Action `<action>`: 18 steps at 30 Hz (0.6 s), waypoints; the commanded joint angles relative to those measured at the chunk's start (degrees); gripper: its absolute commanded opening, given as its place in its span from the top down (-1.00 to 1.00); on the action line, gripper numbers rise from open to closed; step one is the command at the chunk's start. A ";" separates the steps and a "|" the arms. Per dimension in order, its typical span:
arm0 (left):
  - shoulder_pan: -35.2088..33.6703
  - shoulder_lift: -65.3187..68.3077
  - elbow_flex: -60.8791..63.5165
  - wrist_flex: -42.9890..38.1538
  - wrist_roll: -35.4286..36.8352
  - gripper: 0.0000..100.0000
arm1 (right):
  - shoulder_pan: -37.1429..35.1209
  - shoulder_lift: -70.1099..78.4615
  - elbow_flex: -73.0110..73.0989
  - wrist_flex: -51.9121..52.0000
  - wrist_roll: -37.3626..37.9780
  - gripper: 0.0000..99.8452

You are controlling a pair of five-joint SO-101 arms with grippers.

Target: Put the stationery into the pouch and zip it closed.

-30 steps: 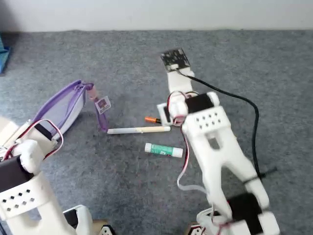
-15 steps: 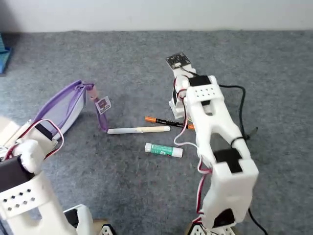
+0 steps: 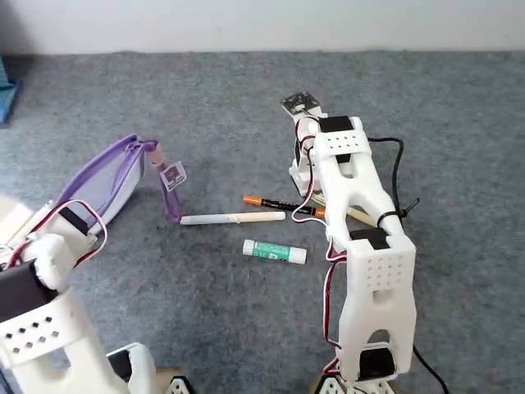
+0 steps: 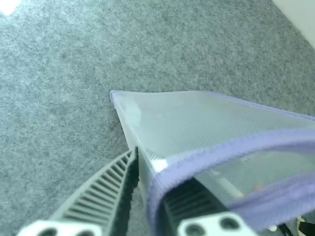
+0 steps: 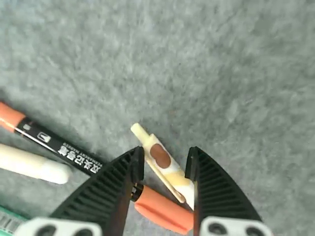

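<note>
Starting nearest, two white plastic arms stand on a grey, short-pile carpet [image 3: 205, 98] that covers the table.

1. Glue stick [image 3: 274, 252]: a short cylinder with a green and white label and a white cap. It lies flat, near the right arm and apart from the other pieces.
2. White pen [image 3: 232, 217]: a long, slim, smooth barrel, cream toward one end. It lies just beyond the glue stick, with one tip close to the pouch's zip end.
3. Marker [image 3: 279, 203]: a black barrel with orange caps at both ends, lying close beside the white pen. One orange cap rests at the right gripper's fingers.
4. Patterned pen [image 5: 160, 160]: a thin cream barrel with brown spots and a rounded tip. It lies on the carpet between the ribbed black fingers of the right gripper [image 5: 165, 164]. The jaws stand apart and straddle it, with a gap visible on either side.
5. Pouch [image 4: 197, 128]: translucent ribbed plastic with a soft purple fabric trim, wedge-shaped, mouth unzipped. The left gripper [image 4: 145, 160] is clamped on its wall near the trim, one finger outside and one seen through the plastic. It sits well apart from the patterned pen, on the left side of the carpet.
6. Tag [image 3: 172, 176]: a small card hanging at the pouch's zip end.
7. Wall [image 3: 246, 25]: plain white, behind the carpet.
</note>
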 commanded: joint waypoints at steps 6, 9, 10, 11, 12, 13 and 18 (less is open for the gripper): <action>0.26 0.53 -0.57 -0.88 0.62 0.98 | 0.57 2.51 -2.81 3.12 3.96 0.71; 0.26 0.53 -0.57 -0.88 0.62 0.98 | 0.40 3.30 -2.81 4.62 5.71 0.73; 0.26 0.53 -0.57 -0.88 0.62 0.98 | 0.48 3.30 -2.81 4.62 6.24 0.77; 0.26 0.53 -0.57 -0.97 0.62 0.98 | 0.57 3.30 -2.81 4.35 6.68 0.86; 0.26 0.53 -0.57 -0.97 0.62 0.98 | 0.66 3.12 -2.81 4.26 7.30 0.97; 0.26 0.53 -0.57 -0.97 0.62 0.98 | 1.10 2.77 -2.81 4.26 7.56 1.00; 0.26 0.62 -0.57 -1.05 0.62 0.98 | 2.42 -2.24 -2.81 4.79 7.56 0.99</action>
